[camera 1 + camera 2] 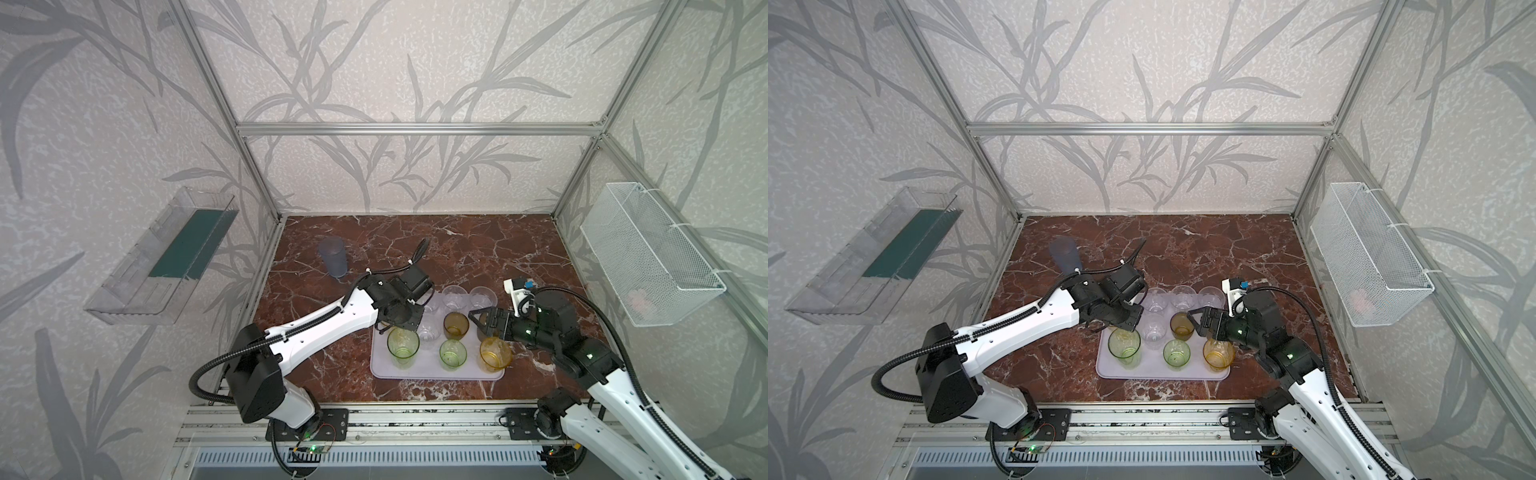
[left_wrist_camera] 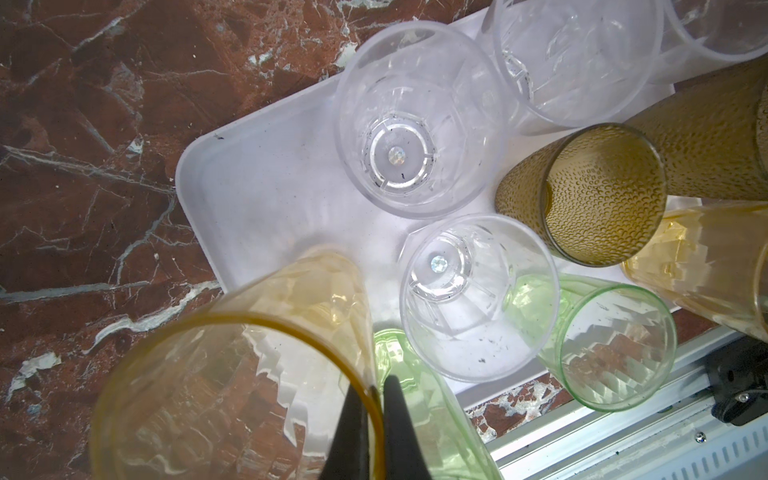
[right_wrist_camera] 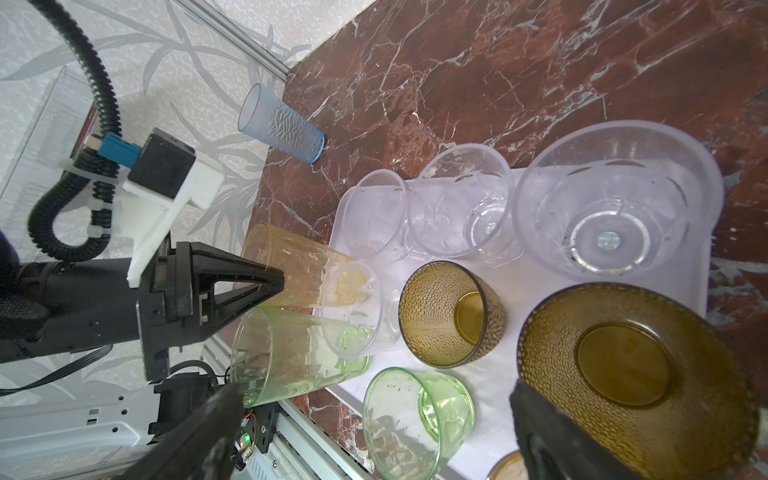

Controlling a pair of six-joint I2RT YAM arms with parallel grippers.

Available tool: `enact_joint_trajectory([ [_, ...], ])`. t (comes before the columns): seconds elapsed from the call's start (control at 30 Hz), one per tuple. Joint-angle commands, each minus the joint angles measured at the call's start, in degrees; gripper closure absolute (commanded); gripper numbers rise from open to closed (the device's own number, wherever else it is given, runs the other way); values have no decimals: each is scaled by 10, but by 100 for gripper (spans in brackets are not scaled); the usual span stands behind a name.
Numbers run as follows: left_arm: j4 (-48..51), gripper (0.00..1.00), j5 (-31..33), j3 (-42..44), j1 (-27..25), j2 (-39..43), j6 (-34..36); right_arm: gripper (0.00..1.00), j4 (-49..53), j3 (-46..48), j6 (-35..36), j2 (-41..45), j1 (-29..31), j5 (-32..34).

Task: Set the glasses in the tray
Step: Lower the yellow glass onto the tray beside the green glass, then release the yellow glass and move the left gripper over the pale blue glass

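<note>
Left wrist view: left gripper (image 2: 376,399) is clamping the rim of a yellow glass (image 2: 232,374), beside a green glass (image 2: 444,432) at the tray (image 2: 257,178) edge.
Right gripper (image 1: 477,324): jaws are standing wide apart, gripping nothing, over the tray's right side.
Tray: is carrying clear, brown, green and yellow glasses.
Blue glass (image 1: 332,257): is standing on the table (image 1: 498,249), well apart from the tray.

Looked like a lab robot cell: aluminium-profile frame (image 1: 415,129), leaf-print wall panels (image 1: 332,54), marble-look tabletop (image 1: 478,241), robot arms (image 1: 324,322) bolted to a rail (image 1: 415,417).
</note>
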State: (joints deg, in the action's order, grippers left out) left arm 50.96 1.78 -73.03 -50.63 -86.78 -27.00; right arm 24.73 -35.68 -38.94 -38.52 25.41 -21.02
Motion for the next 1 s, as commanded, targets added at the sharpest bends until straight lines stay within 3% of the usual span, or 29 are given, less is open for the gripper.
enact_joint_trajectory([
  [0.0, 12, 93, 6, -22, -4, -7, 0, 1, 4, 6, 8, 5, -4, 4],
  [0.1, 14, 87, 9, -26, -4, -9, 1, 1, 4, 6, 9, 5, -4, 3],
  [0.43, 17, 41, 41, -38, -4, -4, 6, 1, -3, 10, 5, 1, -4, 0],
  [0.5, 23, 28, 52, -42, -4, -3, 8, 1, -4, 10, 5, -1, -5, -1],
  [0.57, 26, 1, 69, -47, -3, -2, 11, 1, -4, 8, 6, -3, -5, -2],
  [0.83, 5, 1, 164, -83, 1, 14, 13, 1, -3, -16, 20, -13, -6, -15],
  [0.97, -10, 1, 160, -100, 26, 15, 25, 1, -19, -24, 18, -27, -16, -56],
])
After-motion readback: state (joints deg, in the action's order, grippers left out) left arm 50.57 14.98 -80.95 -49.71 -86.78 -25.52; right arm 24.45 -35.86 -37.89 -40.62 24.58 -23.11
